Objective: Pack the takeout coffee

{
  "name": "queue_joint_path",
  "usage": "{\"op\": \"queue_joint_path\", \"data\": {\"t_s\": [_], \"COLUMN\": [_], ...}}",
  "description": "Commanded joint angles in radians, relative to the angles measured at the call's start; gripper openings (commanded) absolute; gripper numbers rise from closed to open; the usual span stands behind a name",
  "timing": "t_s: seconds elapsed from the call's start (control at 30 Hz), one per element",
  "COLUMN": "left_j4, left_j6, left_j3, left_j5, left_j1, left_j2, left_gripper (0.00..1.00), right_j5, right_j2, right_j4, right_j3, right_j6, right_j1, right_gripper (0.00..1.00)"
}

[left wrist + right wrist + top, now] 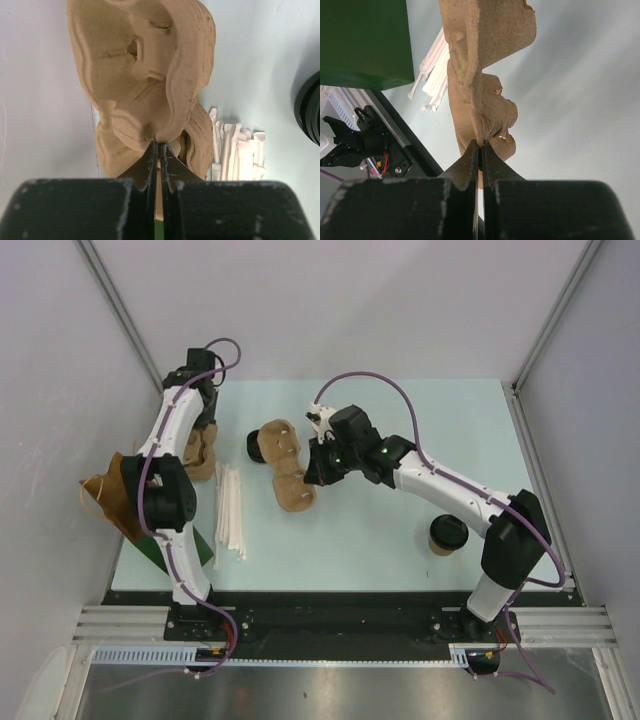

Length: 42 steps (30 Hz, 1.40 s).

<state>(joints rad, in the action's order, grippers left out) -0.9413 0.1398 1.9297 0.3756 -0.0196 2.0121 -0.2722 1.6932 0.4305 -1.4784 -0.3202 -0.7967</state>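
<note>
- Top external view:
  - The takeout coffee (448, 534), a small tan cup with a black lid, stands upright on the pale surface (400, 420). It is near the front right, just beside the right arm's lower link, and neither end effector touches it.
  - The right end effector (312, 462) reaches towards the middle of the surface, with its tips at the edge of a moulded pulp cup carrier (285, 465).
  - The left end effector (205, 430) is at the far left, over a stack of carriers (200, 455).
  - A row of white straws (230, 510) lies between the two arms.
  - A green bag (203, 548) lies at the front left, mostly hidden under the left arm.
- Left wrist view:
  - The left end effector (158, 146) has its fingers pressed almost together, with only a sliver of gap between them.
  - Its tips meet the near edge of the stack of carriers (140, 75). Whether they grip any pulp cannot be told.
  - The straws (235, 150) lie just to the right of the stack on the surface (260, 60).
  - The coffee is out of this view.
- Right wrist view:
  - The right end effector (480, 145) is closed and pinching the thin rim of the cup carrier (480, 60), which stretches away from the tips.
  - The green bag (365, 40) fills the upper left, with the straws (432, 65) beside it.
  - The bare surface (580, 100) is on the right.
  - The coffee is not seen here either.
</note>
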Motion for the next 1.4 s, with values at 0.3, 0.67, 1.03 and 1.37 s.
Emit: {"op": "queue_joint_path", "data": {"t_s": [0.3,0.67,1.03,1.37], "left_j4": [0.016,-0.033,-0.025,0.019], "left_j6": [-0.062,-0.095,-0.039,0.033], "left_j3": [-0.034,0.018,0.066,0.072], "left_j5": [0.065,0.000,-0.072,-0.050], "left_j1": [0.017,0.041,0.029,0.029], "left_j2": [0.028,0.022,-0.067,-0.023], "left_gripper": [0.02,0.54,0.56,0.52], "right_j5": [-0.030,-0.130,-0.286,-0.295], "right_j2": [-0.053,-0.104,-0.142,-0.168], "right_j4": [-0.035,-0.058,-0.073,-0.081], "right_j3": [-0.002,-0.022,-0.099,-0.066], "right_j6": [-0.007,0.029,0.030,0.018], "right_j1": [0.010,0.034,0.132,0.180], "right_gripper": [0.00,0.00,0.00,0.00]}}
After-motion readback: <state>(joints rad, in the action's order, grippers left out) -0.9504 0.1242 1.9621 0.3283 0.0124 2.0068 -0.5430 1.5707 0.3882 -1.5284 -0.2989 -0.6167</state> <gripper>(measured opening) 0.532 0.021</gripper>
